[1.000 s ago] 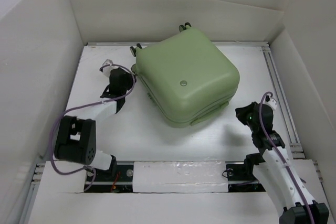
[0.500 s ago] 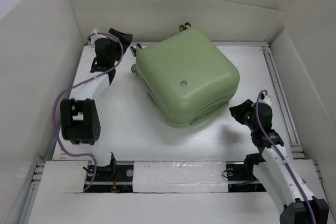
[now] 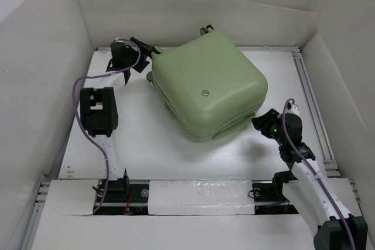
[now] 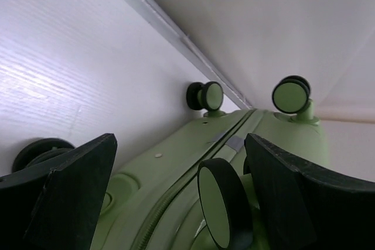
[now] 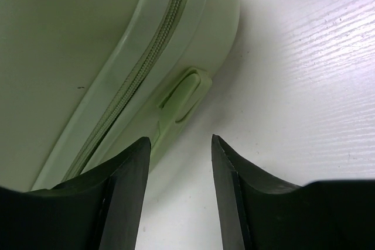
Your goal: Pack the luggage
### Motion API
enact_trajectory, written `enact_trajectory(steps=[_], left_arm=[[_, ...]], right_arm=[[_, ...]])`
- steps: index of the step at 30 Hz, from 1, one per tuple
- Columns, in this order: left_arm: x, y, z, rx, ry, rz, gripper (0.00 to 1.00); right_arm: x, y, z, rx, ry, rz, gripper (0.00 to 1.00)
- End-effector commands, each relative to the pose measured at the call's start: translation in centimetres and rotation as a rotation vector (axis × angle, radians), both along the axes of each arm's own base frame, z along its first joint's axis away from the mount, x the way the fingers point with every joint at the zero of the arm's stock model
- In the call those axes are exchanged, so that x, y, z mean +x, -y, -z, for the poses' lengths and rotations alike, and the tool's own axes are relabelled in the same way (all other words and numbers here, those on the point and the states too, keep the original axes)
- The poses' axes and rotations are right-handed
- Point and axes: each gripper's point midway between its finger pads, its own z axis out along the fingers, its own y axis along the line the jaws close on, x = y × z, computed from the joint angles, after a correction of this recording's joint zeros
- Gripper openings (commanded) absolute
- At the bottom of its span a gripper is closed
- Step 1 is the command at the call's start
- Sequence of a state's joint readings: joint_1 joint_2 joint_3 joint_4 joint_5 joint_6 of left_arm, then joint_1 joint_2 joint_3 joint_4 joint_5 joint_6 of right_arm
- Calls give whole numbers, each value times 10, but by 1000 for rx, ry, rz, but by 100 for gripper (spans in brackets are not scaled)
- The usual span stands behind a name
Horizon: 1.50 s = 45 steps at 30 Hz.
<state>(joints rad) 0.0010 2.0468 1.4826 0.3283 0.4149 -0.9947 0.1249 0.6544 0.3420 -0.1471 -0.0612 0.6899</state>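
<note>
One closed luggage (image 3: 205, 89) — on table (image 3: 146, 139)

One luggage (image 3: 208, 89), two hands (image 3: 146, 52) (image 3: 261, 120)

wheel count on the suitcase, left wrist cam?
4. Nearest wheel at bottom centre; two more at the suitcase's far end; one at lower left, partly hidden.

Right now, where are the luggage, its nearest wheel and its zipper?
luggage (image 3: 208, 89): top external view, middle of upper shell.
wheel (image 4: 218, 209): left wrist view, pale face of the nearest wheel.
zipper (image 5: 132, 83): right wrist view, midway along the seam.
</note>
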Motion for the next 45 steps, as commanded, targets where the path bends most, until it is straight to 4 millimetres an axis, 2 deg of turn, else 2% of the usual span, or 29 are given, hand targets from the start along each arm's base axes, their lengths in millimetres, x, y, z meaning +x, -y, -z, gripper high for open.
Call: enact_trajectory(steps=[1,5,8,11,12,13,14,15,16,17,18,19,20,22,24,25,26,31,33,37,38,39,40,42,43,44,45], left_arm=[[-8,38,-54,-106,171,145,88],[-20,51,-59,-151,225,167,86],[-27,50,-67,-156,270,159,86],[-39,51,-88,-199,347,168,86],[-48,51,-88,-210,380,170,85],[-53,49,-90,-219,396,155,66],[-58,47,-92,-241,397,138,57],[-62,42,-100,-246,414,104,53],[-66,34,-88,-243,385,75,53],[-69,32,-91,-252,393,60,53],[-72,23,-101,-249,418,28,58],[-75,21,-96,-231,416,17,66],[-75,21,-95,-215,423,19,75],[-69,28,-106,-191,450,76,88],[-65,40,-106,-205,447,136,93],[-61,45,-93,-208,418,165,94],[-55,51,-102,-220,421,184,94],[-39,48,-73,-181,300,147,94],[-35,46,-76,-167,300,135,93],[-21,46,-83,-159,304,137,81],[-19,46,-91,-151,327,140,72],[-14,47,-80,-151,301,138,68],[-11,47,-92,-141,328,142,63],[-9,48,-88,-143,322,153,47],[-8,50,-87,-145,321,162,25],[-8,50,-87,-145,321,162,12],[-8,50,-87,-145,321,162,3]], right_arm=[[8,-4,-6,-10,42,-26,52],[9,-15,-13,-7,46,-92,52],[8,-18,-15,-6,55,-101,52],[8,-18,-15,-6,55,-101,52],[8,-18,-15,-6,55,-101,52],[9,-18,-13,-7,46,-101,52],[9,-18,-13,-7,46,-101,52],[9,-18,-13,-7,46,-101,52],[9,-18,-13,-15,48,-105,52],[9,-17,-13,-15,48,-105,52],[9,-17,-13,-15,48,-105,52],[8,-20,-13,-15,48,-114,52],[8,-20,-13,-15,48,-114,52],[8,-20,-10,-16,39,-114,52],[9,-20,-10,-16,38,-114,52],[9,-20,-10,-16,38,-114,52],[9,-20,-10,-16,38,-114,52],[8,-22,-9,-24,40,-127,52],[8,-22,-9,-24,40,-127,52],[8,-22,-9,-24,40,-127,52],[8,-22,-9,-24,40,-127,53],[10,-23,-13,-23,49,-127,53],[10,-23,-14,-23,49,-127,55],[13,-23,-25,-21,69,-127,56],[15,-24,-29,-20,70,-127,56],[21,-23,-41,-22,93,-118,58],[23,-23,-40,-24,75,-119,58]])
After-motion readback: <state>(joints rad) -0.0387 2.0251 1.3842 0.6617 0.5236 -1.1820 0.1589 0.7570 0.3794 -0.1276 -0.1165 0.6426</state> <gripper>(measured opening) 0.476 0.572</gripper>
